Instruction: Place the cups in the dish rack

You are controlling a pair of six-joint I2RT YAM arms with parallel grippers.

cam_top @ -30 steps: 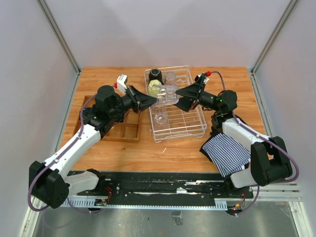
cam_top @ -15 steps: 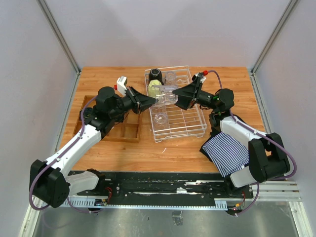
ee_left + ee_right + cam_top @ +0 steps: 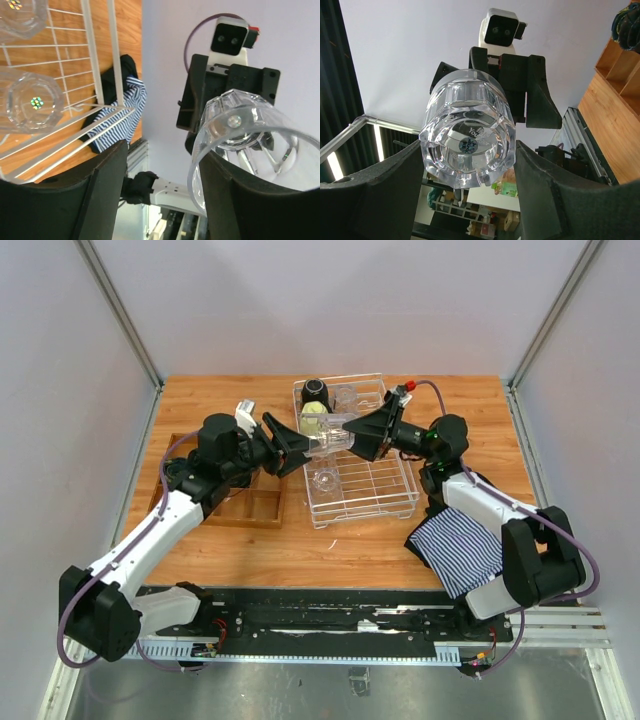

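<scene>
A clear tumbler (image 3: 335,437) hangs on its side above the white wire dish rack (image 3: 395,502), between both grippers. My right gripper (image 3: 352,432) is shut on its base end; in the right wrist view both fingers press the tumbler (image 3: 467,135). My left gripper (image 3: 300,443) stands open at the rim end. In the left wrist view the tumbler's rim (image 3: 240,145) lies by the right finger, and the other finger is well apart. In the rack are a black mug (image 3: 315,390), a yellow-green mug (image 3: 313,418) and clear tumblers (image 3: 323,480) (image 3: 345,395).
A brown wooden compartment tray (image 3: 255,510) lies left of the rack under my left arm. A blue-striped cloth (image 3: 460,545) lies at the near right, partly under my right arm. The rack's wire wall (image 3: 102,85) and two tumblers (image 3: 32,102) show in the left wrist view.
My left gripper has opened off the tumbler's rim. My right gripper has come in from the right and shut on the tumbler's base.
</scene>
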